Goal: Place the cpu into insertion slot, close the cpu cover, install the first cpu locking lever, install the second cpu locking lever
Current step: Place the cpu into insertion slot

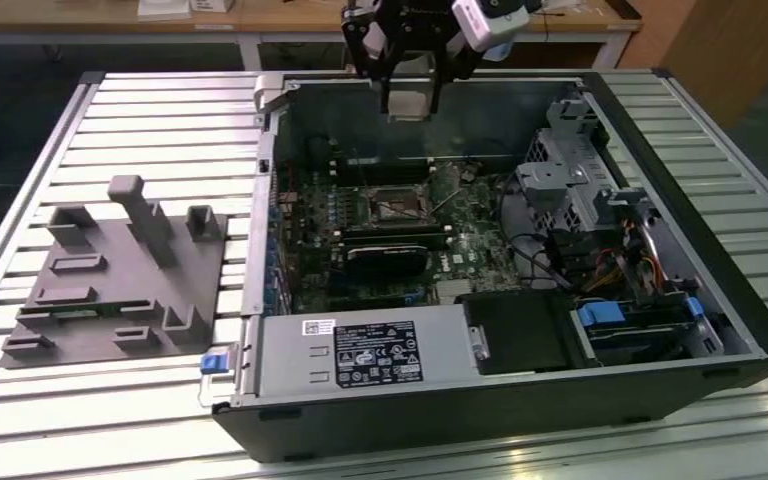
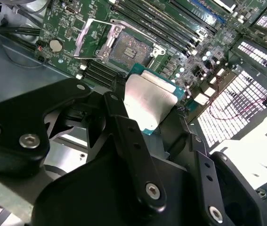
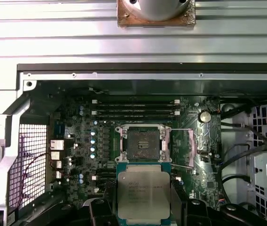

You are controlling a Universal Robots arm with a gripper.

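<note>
One relation matters to you here: the cpu point(image 3: 143, 195) hangs well apart from the insertion slot point(image 3: 143, 143), high above the board rather than near it. Your gripper point(image 1: 408, 92) has its jaws clamped on the chip from two opposite edges, with the silver-grey top facing the first wrist camera. In the exterior view it sits over the far wall of the computer case point(image 1: 491, 425), while the socket lies lower in the case and toward the near side, almost on the same line across. The chip is square, so it has no long axis to speak of. In the first wrist view its edges run parallel to the socket's silvery rim, and I judge the turn about the vertical to be close already.

Look at what each holder contains. The socket is empty, its dark centre bare. The cpu cover point(image 2: 80, 40) is swung up off the socket on one side, so the opening is uncovered. The case holds the green motherboard point(image 3: 76, 141), the memory slots point(image 3: 135, 109) just beside the socket, and the power supply point(image 1: 337, 355) by the near wall. None of the four steps is finished.
</note>
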